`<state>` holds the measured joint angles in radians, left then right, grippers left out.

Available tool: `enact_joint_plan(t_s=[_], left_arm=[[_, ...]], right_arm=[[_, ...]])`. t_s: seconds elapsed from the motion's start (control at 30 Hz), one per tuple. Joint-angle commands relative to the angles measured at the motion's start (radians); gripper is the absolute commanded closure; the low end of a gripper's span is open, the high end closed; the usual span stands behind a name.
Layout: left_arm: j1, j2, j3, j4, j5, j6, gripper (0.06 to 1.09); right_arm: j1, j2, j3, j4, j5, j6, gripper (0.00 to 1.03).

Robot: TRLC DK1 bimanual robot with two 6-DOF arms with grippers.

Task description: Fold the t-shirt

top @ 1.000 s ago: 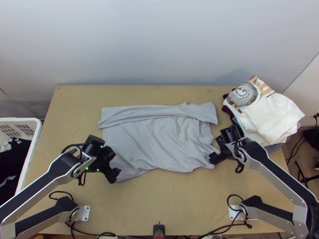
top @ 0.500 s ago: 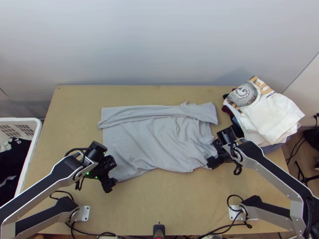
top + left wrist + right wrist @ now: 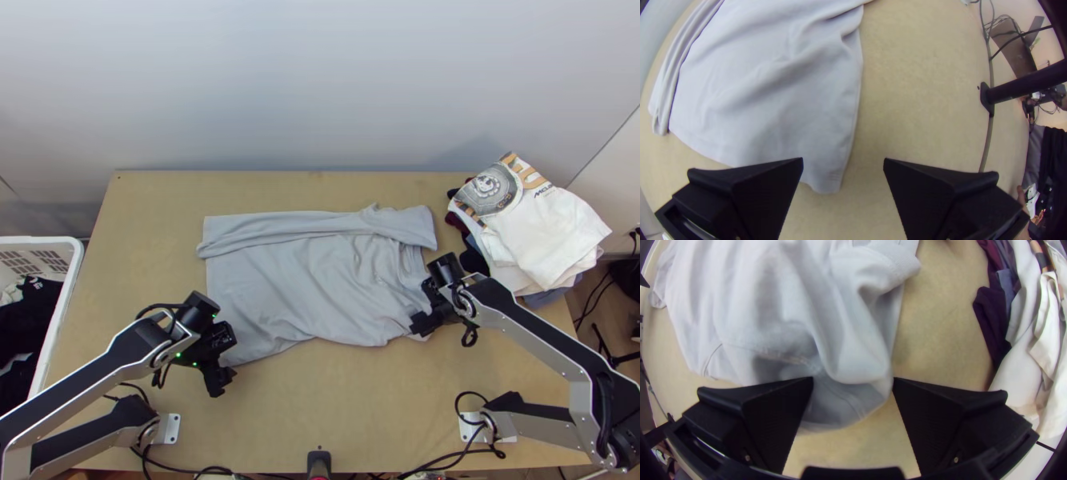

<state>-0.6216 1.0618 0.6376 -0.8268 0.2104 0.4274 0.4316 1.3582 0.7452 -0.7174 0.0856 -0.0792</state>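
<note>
Top view: light grey t-shirt (image 3: pixel 292 284) lying mid-frame, upper edge folded over.
At lower left, the left gripper (image 3: pixel 218 382) is released, fingers parted near a shirt corner; right of centre, the right gripper (image 3: pixel 422 322) is likewise released at the rumpled lower-right end.

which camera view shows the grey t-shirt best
The top view: it takes in nearly the whole grey t-shirt, with a strip folded over along its far side. The left wrist view shows a fairly smooth corner and part of that strip; the right wrist view shows a rumpled end with seams.
</note>
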Motion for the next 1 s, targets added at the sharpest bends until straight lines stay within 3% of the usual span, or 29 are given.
enact_joint_plan(t_s=[0.0,0.2,0.27,0.37,0.47,0.57,0.6,0.83,0.97], left_arm=[[-0.024,0.036,-0.033,0.080,-0.014,-0.003,0.23],[-0.013,0.081,-0.038,0.127,-0.026,0.001,0.28],[-0.017,0.081,-0.041,0.132,-0.032,0.001,0.35],[-0.012,0.078,-0.039,0.130,-0.039,0.002,0.53],[0.000,0.067,-0.036,0.130,-0.039,0.007,0.67],[0.010,0.058,-0.044,0.129,-0.039,0.008,0.93],[0.010,0.058,-0.049,0.129,-0.039,0.008,0.96],[0.005,0.056,-0.084,0.129,-0.036,-0.001,1.02],[0.042,0.040,-0.049,0.081,-0.026,0.004,1.03]], right_arm=[[-0.002,0.036,0.010,0.030,0.000,0.004,0.24],[0.001,0.065,-0.001,0.044,-0.001,0.012,0.25],[0.001,0.071,-0.009,0.056,0.000,0.012,0.32],[-0.001,0.071,-0.012,0.062,0.000,0.012,0.35],[0.001,0.059,-0.009,0.062,0.000,0.012,0.49],[-0.001,0.055,-0.009,0.065,0.000,0.007,0.63],[-0.001,0.055,-0.010,0.073,0.000,0.006,0.67],[0.001,0.055,-0.014,0.101,0.000,-0.013,0.97],[0.001,0.039,-0.012,0.098,0.000,-0.019,1.00]])
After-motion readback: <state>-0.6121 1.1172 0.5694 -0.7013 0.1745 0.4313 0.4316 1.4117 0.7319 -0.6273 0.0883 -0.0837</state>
